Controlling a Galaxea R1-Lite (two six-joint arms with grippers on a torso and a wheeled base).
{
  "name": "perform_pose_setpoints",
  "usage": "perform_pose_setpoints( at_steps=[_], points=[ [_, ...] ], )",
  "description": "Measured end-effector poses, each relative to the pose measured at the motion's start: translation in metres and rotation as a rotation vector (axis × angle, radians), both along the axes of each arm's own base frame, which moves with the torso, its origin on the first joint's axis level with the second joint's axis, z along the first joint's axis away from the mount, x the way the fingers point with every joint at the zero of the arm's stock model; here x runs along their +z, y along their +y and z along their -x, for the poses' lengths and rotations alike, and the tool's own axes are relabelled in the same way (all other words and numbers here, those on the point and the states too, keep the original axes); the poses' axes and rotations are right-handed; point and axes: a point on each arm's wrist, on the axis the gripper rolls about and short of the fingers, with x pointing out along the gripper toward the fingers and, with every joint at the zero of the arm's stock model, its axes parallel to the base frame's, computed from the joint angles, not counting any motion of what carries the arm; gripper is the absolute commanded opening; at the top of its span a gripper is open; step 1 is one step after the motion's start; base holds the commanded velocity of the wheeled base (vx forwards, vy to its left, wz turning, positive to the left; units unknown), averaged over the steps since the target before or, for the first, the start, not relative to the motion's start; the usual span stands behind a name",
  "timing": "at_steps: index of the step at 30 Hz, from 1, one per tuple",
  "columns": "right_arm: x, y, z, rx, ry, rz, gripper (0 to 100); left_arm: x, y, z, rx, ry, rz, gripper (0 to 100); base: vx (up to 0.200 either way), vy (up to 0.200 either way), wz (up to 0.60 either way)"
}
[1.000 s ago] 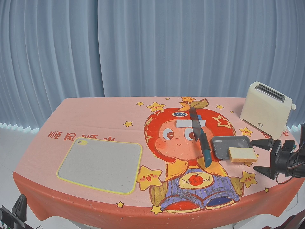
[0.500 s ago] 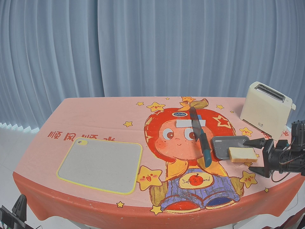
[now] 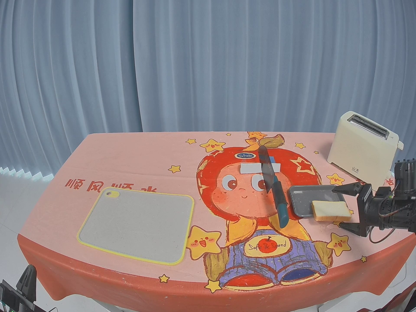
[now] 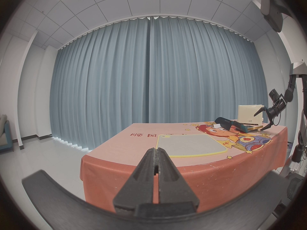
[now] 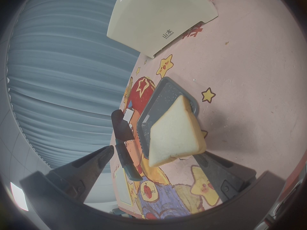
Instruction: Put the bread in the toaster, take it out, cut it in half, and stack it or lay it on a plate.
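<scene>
Counter (image 3: pixel 143 157): carries every item of the task.

Board (image 3: pixel 136 224): lies flat at the near left, bare. No cutting done.

Toaster (image 3: pixel 362 148): stands at the far right edge. No bread shows at its slot. Toasting is judged not begun.

Plate (image 3: pixel 310 193): a grey tray, near the right, just in front of the toaster.

Knife (image 3: pixel 273 185): lies beside the plate on its left, handle toward the robot, untouched.

Bread (image 3: pixel 330 210): one whole, uncut slice. It rests on the near right corner of the plate and overhangs onto the counter.

Right end effector (image 3: pixel 336 207): level with the bread, fingers spread wide, one on either side of the slice. Not closed on it; contact cannot be confirmed.

Left end effector (image 4: pixel 156 163): low, off the near left corner of the counter, fingers pressed together, holding nothing.

Assessment: the task is at its first step, the grasp of the bread. Outstanding: lift, load into the toaster, remove, halve on the board, set on the plate.
</scene>
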Motion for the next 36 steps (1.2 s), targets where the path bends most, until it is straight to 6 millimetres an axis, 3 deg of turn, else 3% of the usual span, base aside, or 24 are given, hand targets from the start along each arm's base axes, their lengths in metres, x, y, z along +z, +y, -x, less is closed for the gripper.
perform_pose_setpoints(
  at_steps=[9, 10, 27, 36],
  points=[
    [-0.005, -0.002, -0.007, -0.014, 0.024, 0.002, 100, 0.000, 0.000, 0.000, 0.000, 0.000, 0.000, 0, 0.000, 0.000, 0.00],
    [-0.005, -0.003, -0.008, -0.016, 0.027, 0.002, 0, 0.000, 0.000, 0.000, 0.000, 0.000, 0.000, 0, 0.000, 0.000, 0.00],
    [-0.007, -0.006, -0.014, -0.035, 0.034, 0.006, 0, 0.000, 0.000, 0.000, 0.000, 0.000, 0.000, 0, 0.000, 0.000, 0.00],
    [0.004, -0.006, -0.016, -0.038, -0.014, 0.009, 0, 0.000, 0.000, 0.000, 0.000, 0.000, 0.000, 0, 0.000, 0.000, 0.00]
  ],
)
